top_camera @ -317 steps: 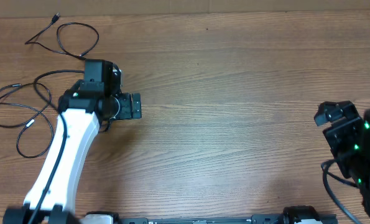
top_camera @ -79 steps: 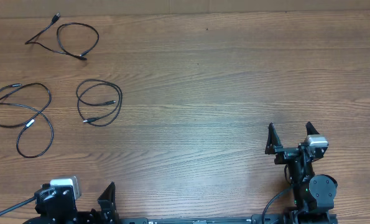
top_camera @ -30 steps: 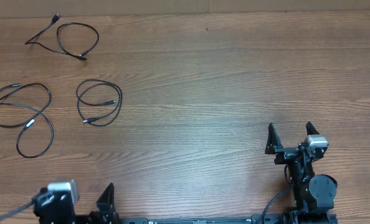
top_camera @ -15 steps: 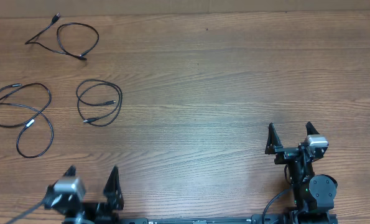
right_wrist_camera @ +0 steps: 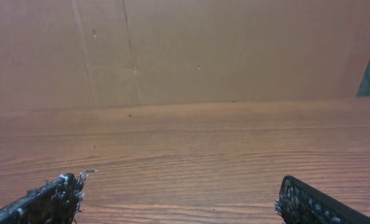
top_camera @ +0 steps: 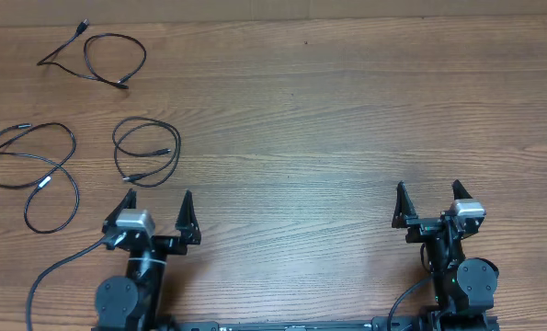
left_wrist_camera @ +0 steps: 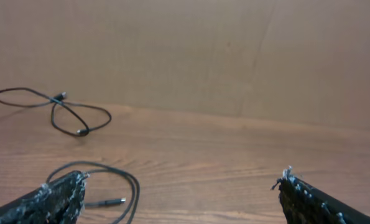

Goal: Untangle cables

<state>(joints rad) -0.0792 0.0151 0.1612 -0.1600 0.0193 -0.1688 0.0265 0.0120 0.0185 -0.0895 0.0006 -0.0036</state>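
Observation:
Three thin black cables lie apart on the left of the wooden table: one at the far left corner, one long double loop at the left edge, and one small loop beside it. My left gripper stands open just in front of the small loop, with nothing between its fingers. In the left wrist view the small loop's plug lies by the left fingertip, and the far cable lies beyond. My right gripper is open and empty at the right front.
A brown cardboard wall stands along the table's far edge. Each arm's base sits at the front edge, with a thick black wire curving out from the left arm. Bare wood spans the middle and right.
The left arm has come forward from the front edge, its open gripper now just short of the small cable loop. The right arm has come down; the cables have not moved.

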